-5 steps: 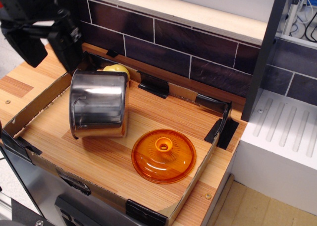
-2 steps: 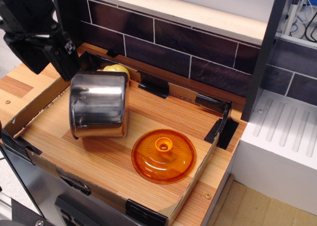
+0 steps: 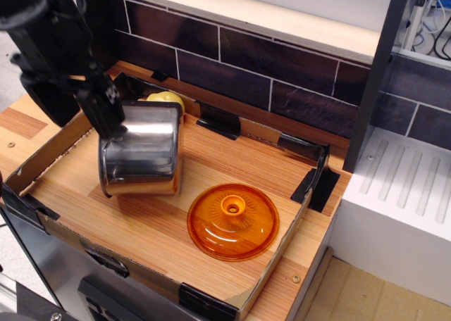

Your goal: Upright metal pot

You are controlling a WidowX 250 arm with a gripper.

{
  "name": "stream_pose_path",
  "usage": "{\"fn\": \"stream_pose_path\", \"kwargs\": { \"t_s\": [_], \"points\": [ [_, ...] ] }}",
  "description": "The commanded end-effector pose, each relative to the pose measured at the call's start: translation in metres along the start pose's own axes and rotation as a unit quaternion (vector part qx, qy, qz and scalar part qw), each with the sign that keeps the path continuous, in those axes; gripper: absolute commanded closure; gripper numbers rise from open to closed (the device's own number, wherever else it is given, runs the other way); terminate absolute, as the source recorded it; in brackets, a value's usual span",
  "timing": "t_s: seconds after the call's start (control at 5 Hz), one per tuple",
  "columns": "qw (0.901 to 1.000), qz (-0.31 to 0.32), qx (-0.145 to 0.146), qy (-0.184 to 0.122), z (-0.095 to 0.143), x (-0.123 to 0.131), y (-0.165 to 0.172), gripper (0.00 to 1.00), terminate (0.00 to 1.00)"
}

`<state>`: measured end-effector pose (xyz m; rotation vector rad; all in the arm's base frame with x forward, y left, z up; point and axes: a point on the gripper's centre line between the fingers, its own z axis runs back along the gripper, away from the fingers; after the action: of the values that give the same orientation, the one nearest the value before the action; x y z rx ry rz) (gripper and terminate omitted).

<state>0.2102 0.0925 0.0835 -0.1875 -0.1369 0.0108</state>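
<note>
A wooden counter (image 3: 211, 170), walled by low cardboard sides (image 3: 275, 265) taped at the corners, takes up most of the view, with a dark tiled wall (image 3: 282, 64) behind it at 12 o'clock and a white ridged surface (image 3: 402, 187) off at 3 o'clock. The black robot arm (image 3: 42, 32) comes in from 10 o'clock. Its hand (image 3: 106, 117) reaches down over the upper left edge of the pot (image 3: 141, 155); the fingers are dark against a dark body, and they are apart, but I cannot tell whether they touch the pot. The pot lies tipped on its side at about 9 o'clock on the counter, its shiny wall and a thin wire handle facing up. An orange lid (image 3: 232, 221) sits flat, knob up, at 5 o'clock from the pot, just beside it. A small yellow thing (image 3: 167, 98) peeks out behind the pot at 12 o'clock.
</note>
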Motion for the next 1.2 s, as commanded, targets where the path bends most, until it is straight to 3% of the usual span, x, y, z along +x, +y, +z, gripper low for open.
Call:
{"fn": "stream_pose_path", "kwargs": {
  "t_s": [0.0, 0.8, 1.0],
  "points": [
    [0.9998, -0.010, -0.016, 0.008, 0.000, 0.001, -0.014, 0.00, 0.00],
    [0.9995, -0.024, -0.003, 0.021, -0.016, -0.010, -0.019, 0.00, 0.00],
    [0.9995, -0.016, -0.009, 0.025, -0.015, -0.008, -0.019, 1.00, 0.00]
  ]
}}
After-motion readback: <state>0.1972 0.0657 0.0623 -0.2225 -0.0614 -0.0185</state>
